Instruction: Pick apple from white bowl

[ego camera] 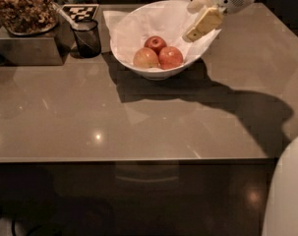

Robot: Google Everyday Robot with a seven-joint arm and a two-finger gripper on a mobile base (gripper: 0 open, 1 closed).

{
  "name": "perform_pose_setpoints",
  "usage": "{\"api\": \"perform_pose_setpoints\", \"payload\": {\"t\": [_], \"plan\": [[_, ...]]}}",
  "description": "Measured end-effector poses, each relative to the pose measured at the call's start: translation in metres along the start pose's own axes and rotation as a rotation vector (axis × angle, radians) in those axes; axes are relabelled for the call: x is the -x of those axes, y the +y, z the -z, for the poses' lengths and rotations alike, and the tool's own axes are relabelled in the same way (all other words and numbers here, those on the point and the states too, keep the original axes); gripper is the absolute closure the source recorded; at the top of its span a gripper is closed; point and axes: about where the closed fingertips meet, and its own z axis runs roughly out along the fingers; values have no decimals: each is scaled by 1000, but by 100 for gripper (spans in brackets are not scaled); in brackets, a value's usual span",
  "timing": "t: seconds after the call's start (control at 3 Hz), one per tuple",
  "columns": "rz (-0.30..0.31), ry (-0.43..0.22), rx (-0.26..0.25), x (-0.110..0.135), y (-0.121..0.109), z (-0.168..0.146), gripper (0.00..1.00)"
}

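Found the hand up at the right rim of the white bowl, above the crumpled paper lining, fingers parted with nothing between them. Angled down and leftward into the bowl, presumably to reach the fruit over the flaring side. Spotted the apple, orange-red, low in the bowl on the right, touching a paler apple to its left and a dark red apple behind; not yet gripped. Judged it nearest the hand, so the natural pick, though crowded by its neighbours. Noted a dark cup left of the bowl on the tabletop, apart from it.
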Motion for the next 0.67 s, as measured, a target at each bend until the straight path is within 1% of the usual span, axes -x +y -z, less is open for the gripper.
{"api": "perform_pose_setpoints", "payload": {"t": [0.33, 0.67], "plan": [[10, -15, 38, 3, -8, -27, 33], [-6, -18, 58, -3, -13, -46, 33]]}}
